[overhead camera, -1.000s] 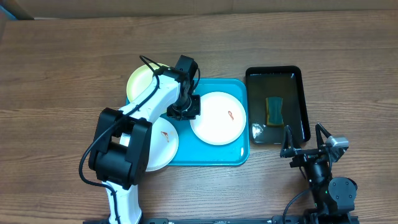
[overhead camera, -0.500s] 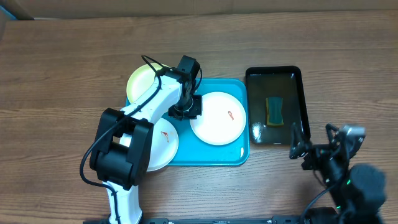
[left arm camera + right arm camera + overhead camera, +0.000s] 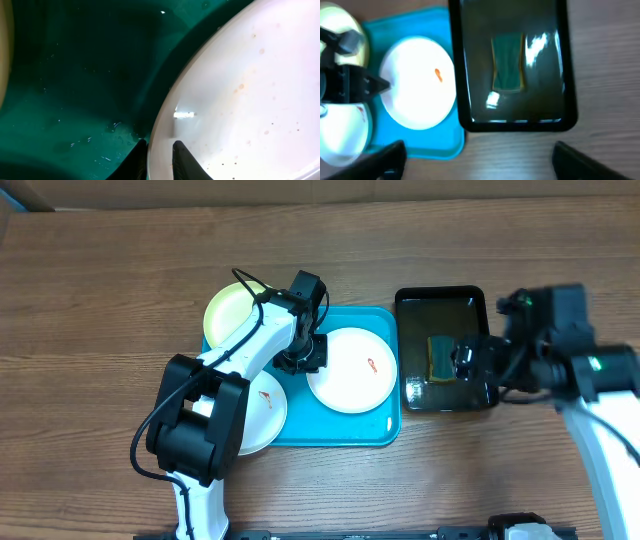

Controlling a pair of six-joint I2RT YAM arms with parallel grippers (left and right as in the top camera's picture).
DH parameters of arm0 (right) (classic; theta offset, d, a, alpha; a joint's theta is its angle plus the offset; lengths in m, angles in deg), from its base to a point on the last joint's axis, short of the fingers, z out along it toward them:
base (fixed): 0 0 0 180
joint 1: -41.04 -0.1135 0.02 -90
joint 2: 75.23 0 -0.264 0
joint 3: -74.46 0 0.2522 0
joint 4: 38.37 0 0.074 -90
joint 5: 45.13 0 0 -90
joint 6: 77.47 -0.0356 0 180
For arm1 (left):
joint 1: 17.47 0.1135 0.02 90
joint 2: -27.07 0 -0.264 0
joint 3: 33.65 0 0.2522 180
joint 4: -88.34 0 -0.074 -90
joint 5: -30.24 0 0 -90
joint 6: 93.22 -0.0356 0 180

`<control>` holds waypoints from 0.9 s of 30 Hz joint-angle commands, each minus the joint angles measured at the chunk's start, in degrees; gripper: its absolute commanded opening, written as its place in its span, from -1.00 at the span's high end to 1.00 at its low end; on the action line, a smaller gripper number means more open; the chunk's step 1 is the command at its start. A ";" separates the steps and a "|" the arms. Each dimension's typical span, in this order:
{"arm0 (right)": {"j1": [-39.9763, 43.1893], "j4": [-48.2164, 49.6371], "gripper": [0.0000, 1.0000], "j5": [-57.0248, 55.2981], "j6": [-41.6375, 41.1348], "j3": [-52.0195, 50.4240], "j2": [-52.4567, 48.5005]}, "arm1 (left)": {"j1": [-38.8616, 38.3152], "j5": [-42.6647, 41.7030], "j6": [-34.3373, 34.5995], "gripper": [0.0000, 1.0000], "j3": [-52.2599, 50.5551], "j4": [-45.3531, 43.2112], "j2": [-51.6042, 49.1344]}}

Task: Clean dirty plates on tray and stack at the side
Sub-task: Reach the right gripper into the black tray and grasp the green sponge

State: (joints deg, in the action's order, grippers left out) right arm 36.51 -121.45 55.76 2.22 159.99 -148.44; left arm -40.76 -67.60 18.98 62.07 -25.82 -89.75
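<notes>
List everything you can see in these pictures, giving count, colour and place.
Rectangular plastic tray: one, turquoise, table centre.
Round shallow white plates: two, white; middle plate inside tray, left plate overlapping its near-left corner.
Round shallow yellow-green plate: one, pale yellow-green, overlapping tray's far-left corner.
Rectangular basin: one, black, right of tray.
Sponge: one, green-yellow, in basin.
Wooden table: one, brown, underneath.
Left pincer: one, black, shut on middle plate's rim.
Right pincer: one, black, open above basin.

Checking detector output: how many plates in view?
3. Yellow-green plate at far-left tray corner; white plate partly under the left arm; second white plate on the tray.
</notes>
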 commanded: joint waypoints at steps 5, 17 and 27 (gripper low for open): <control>-1.55 1.07 -0.25 -4.98 -0.39 0.94 -14.36 | -0.37 0.83 0.11 0.63 -0.20 -0.09 -0.94; -1.73 11.21 -0.32 -6.12 -0.35 0.94 -30.49 | -0.39 0.85 0.09 0.56 -0.20 -0.28 -0.94; -1.90 13.09 0.38 -6.10 -0.33 0.94 -37.35 | -0.39 0.85 0.11 0.54 -0.20 -0.48 -0.94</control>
State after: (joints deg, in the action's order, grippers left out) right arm 34.98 -108.99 50.43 1.94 160.08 -184.62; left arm -40.76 -67.60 18.98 62.07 -26.11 -89.75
